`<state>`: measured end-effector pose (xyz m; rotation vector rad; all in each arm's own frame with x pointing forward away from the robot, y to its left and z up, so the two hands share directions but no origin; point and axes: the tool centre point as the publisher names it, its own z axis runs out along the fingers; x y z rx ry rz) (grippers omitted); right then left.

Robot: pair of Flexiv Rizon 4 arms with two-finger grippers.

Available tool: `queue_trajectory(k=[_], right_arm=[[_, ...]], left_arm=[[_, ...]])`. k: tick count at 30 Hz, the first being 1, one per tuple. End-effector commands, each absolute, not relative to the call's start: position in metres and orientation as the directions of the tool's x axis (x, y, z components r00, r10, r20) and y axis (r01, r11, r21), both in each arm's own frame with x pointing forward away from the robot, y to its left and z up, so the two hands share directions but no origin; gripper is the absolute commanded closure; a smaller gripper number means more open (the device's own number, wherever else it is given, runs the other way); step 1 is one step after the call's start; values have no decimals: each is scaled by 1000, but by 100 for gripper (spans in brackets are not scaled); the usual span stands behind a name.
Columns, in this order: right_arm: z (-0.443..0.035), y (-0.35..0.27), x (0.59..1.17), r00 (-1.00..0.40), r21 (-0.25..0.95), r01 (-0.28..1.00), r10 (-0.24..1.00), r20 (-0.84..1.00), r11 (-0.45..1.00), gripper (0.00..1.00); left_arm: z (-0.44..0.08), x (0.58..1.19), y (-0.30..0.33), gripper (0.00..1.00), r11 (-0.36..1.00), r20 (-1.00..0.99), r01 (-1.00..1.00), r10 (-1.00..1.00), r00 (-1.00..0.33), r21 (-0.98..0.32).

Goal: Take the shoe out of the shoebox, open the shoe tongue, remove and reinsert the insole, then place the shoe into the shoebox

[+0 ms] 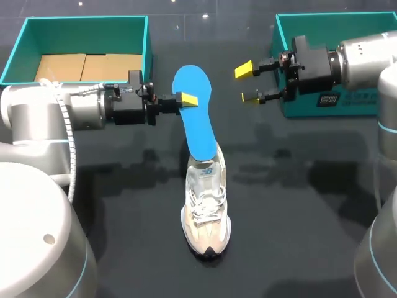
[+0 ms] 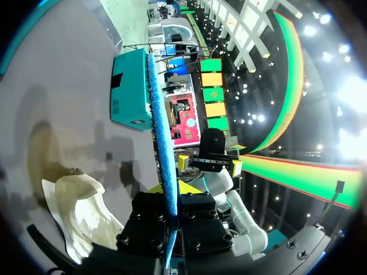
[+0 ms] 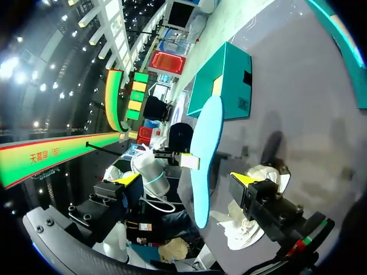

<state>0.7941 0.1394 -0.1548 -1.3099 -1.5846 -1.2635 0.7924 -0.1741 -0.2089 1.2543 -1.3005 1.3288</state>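
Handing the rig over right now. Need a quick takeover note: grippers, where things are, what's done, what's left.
Left gripper: shut on the blue insole, held up on edge with its lower end above the shoe.
Right gripper: open, empty, beside the insole, not touching it.
The shoe stands on the table, outside the left teal box and the right teal box.
Done: shoe out of the box.
Left: seat the insole, then box the shoe.
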Motion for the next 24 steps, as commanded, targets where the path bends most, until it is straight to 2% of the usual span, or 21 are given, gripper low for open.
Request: queue_trajectory(k=[1, 15, 24], right_arm=[[-134, 137, 788, -224, 228, 973, 445, 867, 45, 0], [-107, 154, 773, -196, 170, 979, 719, 667, 109, 0], [-85, 176, 766, -141, 71, 990, 895, 424, 122, 0]], left_arm=[[-211, 793, -177, 100, -70, 993, -993, -69, -91, -96], [-213, 790, -188, 100, -42, 998, -999, -65, -26, -29], [-213, 790, -188, 100, -42, 998, -999, -65, -26, -29]])
